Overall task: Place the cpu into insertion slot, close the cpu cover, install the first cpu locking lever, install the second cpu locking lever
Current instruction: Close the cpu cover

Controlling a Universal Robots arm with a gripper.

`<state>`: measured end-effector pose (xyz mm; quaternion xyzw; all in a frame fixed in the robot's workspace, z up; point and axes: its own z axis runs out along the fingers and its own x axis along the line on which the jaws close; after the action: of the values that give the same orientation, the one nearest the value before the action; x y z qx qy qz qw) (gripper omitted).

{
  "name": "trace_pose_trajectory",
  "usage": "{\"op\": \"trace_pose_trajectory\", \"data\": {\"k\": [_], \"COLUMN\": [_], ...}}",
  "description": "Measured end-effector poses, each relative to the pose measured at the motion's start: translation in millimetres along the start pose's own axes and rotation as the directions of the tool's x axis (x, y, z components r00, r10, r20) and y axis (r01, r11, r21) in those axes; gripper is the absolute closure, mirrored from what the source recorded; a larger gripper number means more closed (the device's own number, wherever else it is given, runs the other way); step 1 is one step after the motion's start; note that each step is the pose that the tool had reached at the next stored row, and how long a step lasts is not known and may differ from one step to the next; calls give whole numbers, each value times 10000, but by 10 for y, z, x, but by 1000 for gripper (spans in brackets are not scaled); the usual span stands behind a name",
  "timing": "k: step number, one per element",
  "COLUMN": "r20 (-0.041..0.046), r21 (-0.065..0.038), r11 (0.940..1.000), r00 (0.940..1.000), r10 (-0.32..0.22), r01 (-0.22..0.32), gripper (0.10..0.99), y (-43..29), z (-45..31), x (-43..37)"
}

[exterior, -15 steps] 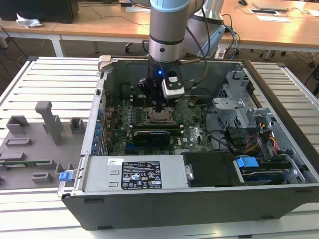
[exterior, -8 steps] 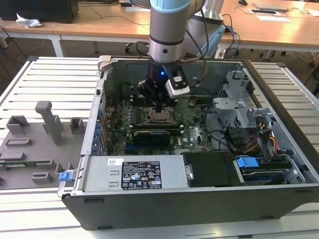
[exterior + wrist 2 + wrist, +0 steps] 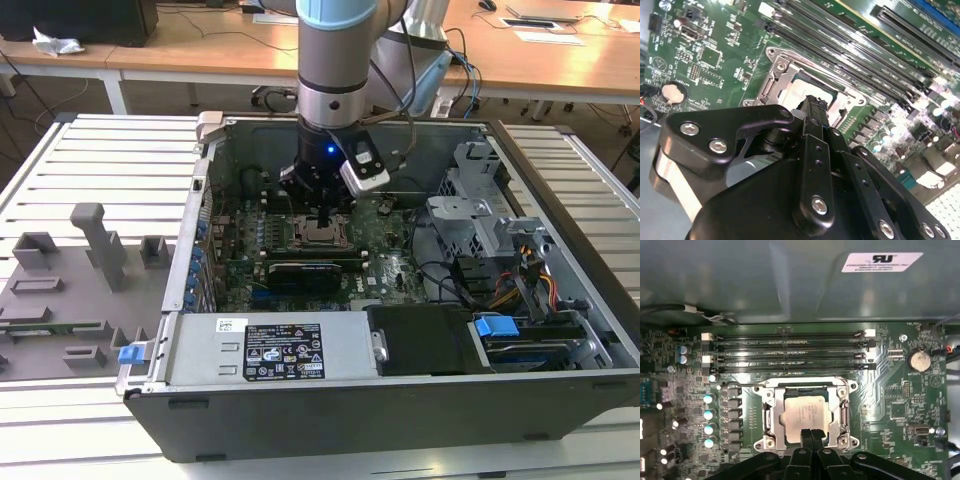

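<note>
You are looking into an open computer case (image 3: 400, 425) that lies on its side on the slatted desk (image 3: 100, 150), and your arm (image 3: 335, 60) reaches straight down into it over the green motherboard (image 3: 390, 265). The cpu (image 3: 806, 410) sits flat in the insertion slot (image 3: 762, 444), pale face up. The cpu cover (image 3: 843, 412) lies down around it, so the chip shows through the cover's window. Your jaws are pressed together with nothing between them. In the first wrist view their fingertips (image 3: 806, 436) sit at the edge of the chip farthest from the memory slots (image 3: 790, 347). In the second wrist view the closed fingers (image 3: 812, 112) overlap the cpu (image 3: 799, 92), but you cannot tell whether they touch it or hang just above it. You also cannot tell how the locking levers stand. A coin cell battery (image 3: 918, 360) lies on the board well apart from the socket. On the exterior view's left, a grey fixture tray (image 3: 60, 290) rests on the desk beside the case, and a labelled power supply (image 3: 280, 350) fills the case's near side.
</note>
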<state>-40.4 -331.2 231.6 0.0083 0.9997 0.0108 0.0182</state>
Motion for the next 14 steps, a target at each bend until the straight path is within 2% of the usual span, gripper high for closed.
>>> {"op": "trace_pose_trajectory", "data": {"k": [3,9,14], "r20": [7,3,-5], "r21": [-2,-9,-26], "r11": [9999,9995,9972], "r00": [9999,9995,9972], "r10": [-145,-315,-746], "r01": [145,315,746], "gripper": [980,980,980], "y": [-4,-7,-10], "z": [15,47,112], "x": [35,190,277]}}
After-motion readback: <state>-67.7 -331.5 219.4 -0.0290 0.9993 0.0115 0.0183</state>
